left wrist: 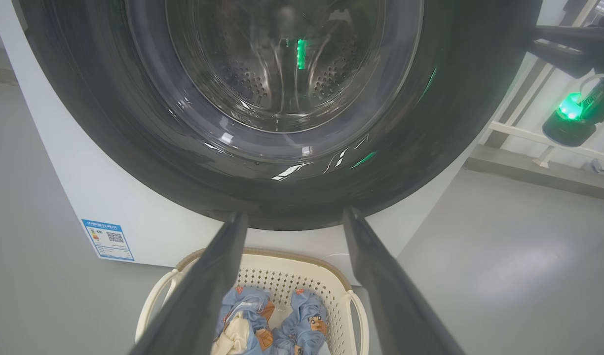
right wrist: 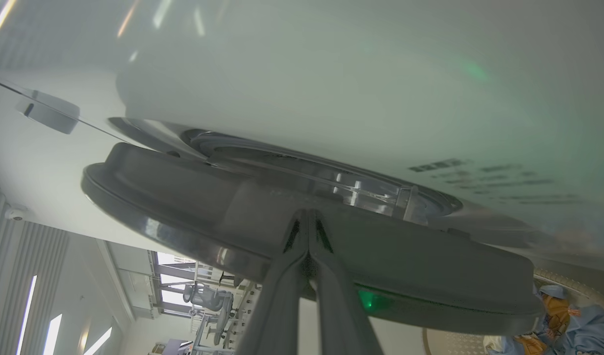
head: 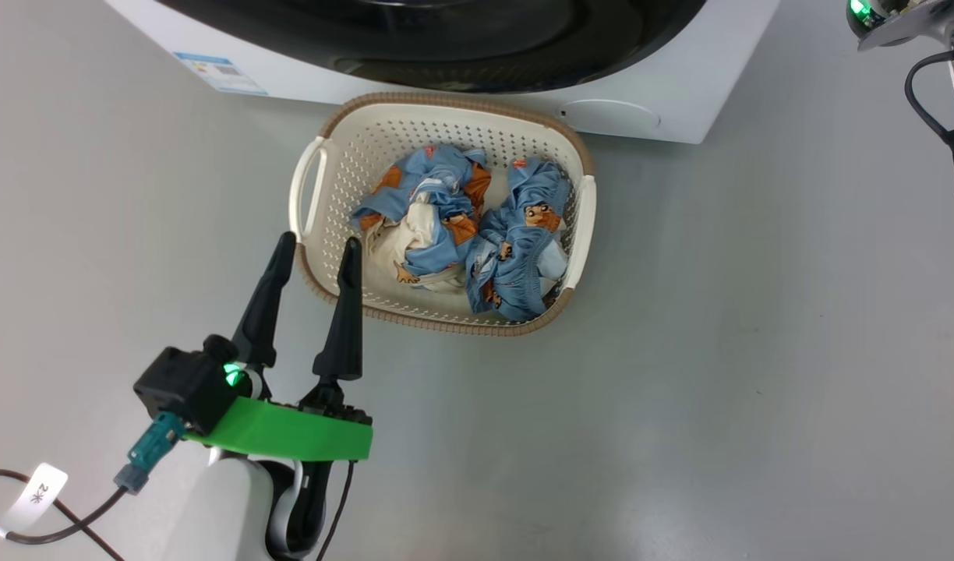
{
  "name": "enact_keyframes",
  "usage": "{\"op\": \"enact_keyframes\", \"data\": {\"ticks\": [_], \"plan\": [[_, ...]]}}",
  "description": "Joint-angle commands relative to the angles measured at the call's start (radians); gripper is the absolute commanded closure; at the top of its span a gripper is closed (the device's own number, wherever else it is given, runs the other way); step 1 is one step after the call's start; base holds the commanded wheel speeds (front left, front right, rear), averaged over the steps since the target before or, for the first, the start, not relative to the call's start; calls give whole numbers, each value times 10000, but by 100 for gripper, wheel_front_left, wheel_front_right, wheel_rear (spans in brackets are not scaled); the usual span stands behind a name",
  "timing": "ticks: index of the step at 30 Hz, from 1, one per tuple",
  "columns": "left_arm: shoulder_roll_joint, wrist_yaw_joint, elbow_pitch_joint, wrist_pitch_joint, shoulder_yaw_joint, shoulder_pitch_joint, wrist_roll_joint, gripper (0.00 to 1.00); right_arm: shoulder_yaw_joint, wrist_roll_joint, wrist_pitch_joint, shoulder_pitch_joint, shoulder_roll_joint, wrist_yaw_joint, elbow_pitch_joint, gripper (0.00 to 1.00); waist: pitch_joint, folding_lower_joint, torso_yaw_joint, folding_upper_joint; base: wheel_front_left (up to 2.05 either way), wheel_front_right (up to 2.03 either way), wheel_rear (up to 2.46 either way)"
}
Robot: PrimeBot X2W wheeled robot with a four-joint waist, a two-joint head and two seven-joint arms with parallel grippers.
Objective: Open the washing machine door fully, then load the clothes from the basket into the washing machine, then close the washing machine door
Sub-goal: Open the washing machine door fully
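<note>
A: What is stood upon?
B: Grey floor (head: pixel 719 374); the basket (head: pixel 446 104) of clothes (head: pixel 454 226) is set near, before the washing machine (head: pixel 672 86).
A: What is held?
B: Nothing. Left gripper (head: pixel 319 241) is spread wide; right gripper (right wrist: pixel 308 217) is pinched closed at the washing machine door (right wrist: pixel 430 266).

Right gripper (right wrist: pixel 308 224) is showing both fingers pressed together, nothing between them, tips lying over the dark rim edge of the washing machine door (right wrist: pixel 183 197); contact unclear. Clear glass is showing between the rim and the white washing machine (right wrist: pixel 331 74) front. Bottom right, the basket (right wrist: pixel 571 282) is peeking in, holding the clothes (right wrist: pixel 590 323).
</note>
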Motion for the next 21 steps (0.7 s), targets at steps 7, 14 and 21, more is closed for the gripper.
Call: {"op": "enact_keyframes", "data": {"ticks": [7,14,21], "plan": [[153,4,-294,-63,109,-32,-320,0,-158,-334,-67,-355,138,58,-271,100,108,-1,258,0,0,0,0],[153,4,-307,-63,-24,-88,-443,0,-52,-605,-204,-405,182,58,-387,100,149,-1,404,0,0,0,0],[153,4,-320,-63,-121,-146,-576,0,142,-675,-78,-235,190,58,-518,100,51,-1,524,0,0,0,0]]}}
